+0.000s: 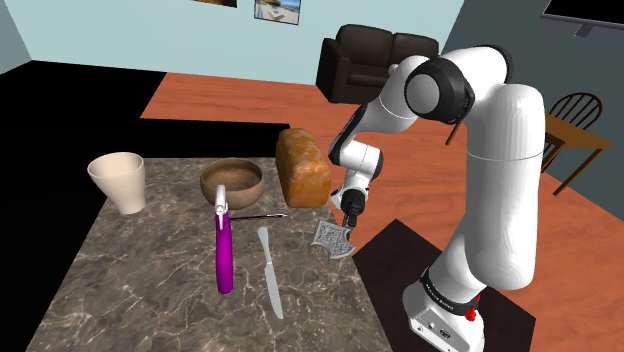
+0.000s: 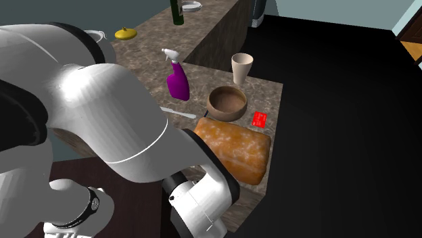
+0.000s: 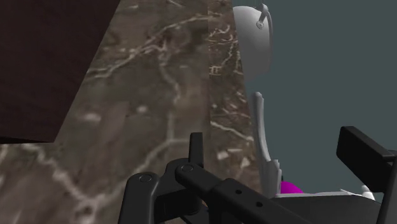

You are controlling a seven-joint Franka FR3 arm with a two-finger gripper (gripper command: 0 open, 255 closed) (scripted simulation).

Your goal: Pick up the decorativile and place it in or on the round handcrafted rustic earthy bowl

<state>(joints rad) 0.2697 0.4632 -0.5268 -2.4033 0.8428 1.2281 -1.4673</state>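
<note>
In the shoulder view the gripper (image 1: pixel 349 214) hangs over the marble table (image 1: pixel 150 290) near its 3 o'clock edge. The grey ornate tile (image 1: pixel 333 238) sits just beneath it, at about 7 o'clock. The tile's broad side seems to run from 10 to 4 o'clock. It hangs tilted, and the gripper is already clasping it.

The brown bowl (image 1: pixel 232 182) lies at 10 o'clock from the tile, well apart. The bread loaf (image 1: pixel 302 168) stands at the tile's 11 o'clock, close to that line, so I judge the carry must pass over it or on its 6 o'clock side. The knife (image 1: pixel 270 272) lies at the tile's 8 o'clock, with the purple spray bottle (image 1: pixel 224 250) beyond it.

In the second exterior view the loaf is at the bowl's 6 o'clock, a cup (image 2: pixel 241 66) at 1 o'clock and a small red square (image 2: pixel 258 120) at 4 o'clock.

In the wrist view the tile, seen nearly edge-on, is ahead of the gripper between its fingers, with a bit of purple bottle beside it.
</note>
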